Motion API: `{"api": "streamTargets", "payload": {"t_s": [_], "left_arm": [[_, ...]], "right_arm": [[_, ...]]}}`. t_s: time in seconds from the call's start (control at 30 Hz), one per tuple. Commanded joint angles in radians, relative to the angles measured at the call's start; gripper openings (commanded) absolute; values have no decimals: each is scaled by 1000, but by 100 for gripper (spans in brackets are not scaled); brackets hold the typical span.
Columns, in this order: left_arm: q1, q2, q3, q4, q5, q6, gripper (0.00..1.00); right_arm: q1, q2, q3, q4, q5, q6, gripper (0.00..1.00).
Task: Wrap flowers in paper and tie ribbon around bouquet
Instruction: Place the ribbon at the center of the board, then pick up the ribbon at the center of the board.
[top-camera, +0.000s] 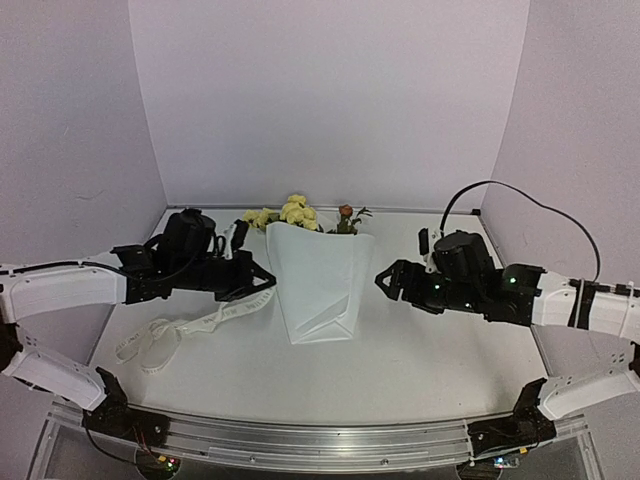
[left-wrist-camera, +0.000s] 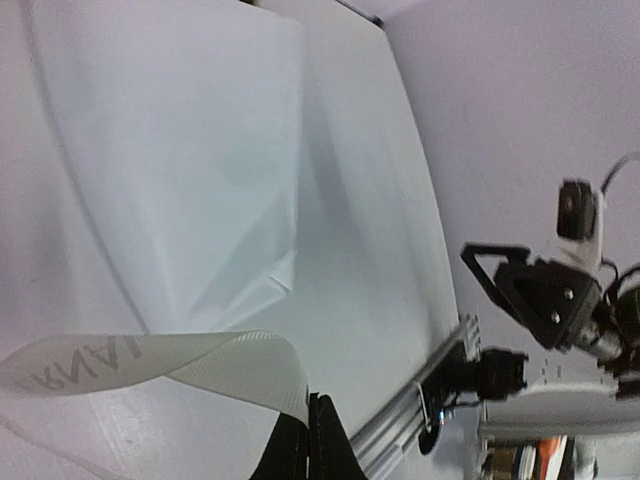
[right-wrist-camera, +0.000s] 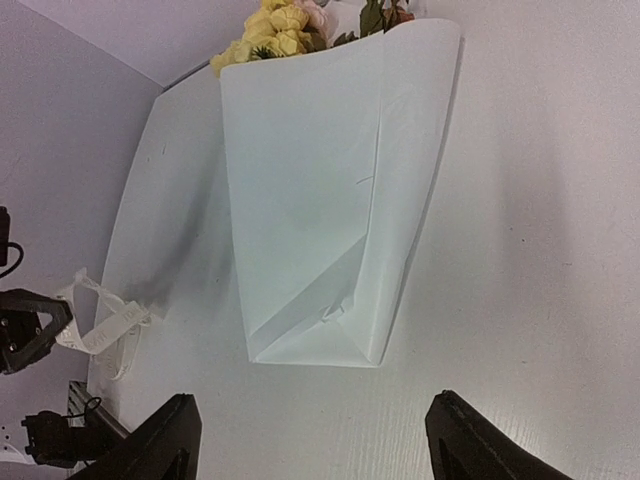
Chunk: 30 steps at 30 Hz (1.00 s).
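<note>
Plain matte white on the paper (top-camera: 320, 290). Pale yellow on most flowers (top-camera: 297, 212), orange-brown on one bloom (top-camera: 345, 211). Cream with dark printed lettering along the ribbon (left-wrist-camera: 150, 360). White on the table (top-camera: 420, 350), pale lilac on the walls (top-camera: 330, 100).

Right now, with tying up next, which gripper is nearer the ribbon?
Left. The left gripper is shut on the ribbon at the left side of the bouquet. The right gripper stands open on the bouquet's right side, away from the ribbon.

L gripper (top-camera: 264, 279) clamped shut, R gripper (top-camera: 384, 280) jaws wide, both arms angled inward.
</note>
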Motion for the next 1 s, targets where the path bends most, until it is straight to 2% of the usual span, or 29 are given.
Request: {"api": "streamTargets", "payload": {"t_s": [0.0, 0.1, 0.13, 0.2, 0.3, 0.4, 0.53, 0.6, 0.67, 0.77, 0.83, 0.97], "left_arm": [[-154, 179, 181, 169, 211, 152, 0], [-226, 319, 291, 165, 272, 201, 2], [-245, 357, 326, 163, 283, 209, 6], [-256, 411, 349, 173, 287, 200, 23], [-257, 375, 314, 164, 181, 177, 47], [-256, 258, 227, 104, -29, 118, 59], [-248, 98, 138, -163, -404, -28, 65], [-210, 45, 83, -314, -491, -101, 66], [-142, -40, -5, -377, -517, -186, 65], [11, -199, -181, -355, -452, -252, 62], [67, -273, -253, -358, -445, -258, 62], [123, -327, -284, -443, -491, -264, 63]], "right_arm": [[13, -109, -32, -133, 174, -5, 80], [13, -189, -71, -211, 256, 28, 81], [13, -216, -84, -236, 276, 37, 81], [13, -252, -104, -277, 294, 55, 81], [25, -283, -133, -294, 275, 61, 81], [100, -249, -114, -301, 272, 25, 81], [160, -105, -47, -306, 241, -34, 81], [187, -25, 1, -306, 223, -65, 81], [219, 50, 54, -302, 201, -98, 79], [265, 185, 163, -301, 151, -107, 75], [312, 292, 257, -301, 132, -111, 73], [363, 501, 402, -297, 59, -38, 67]]}}
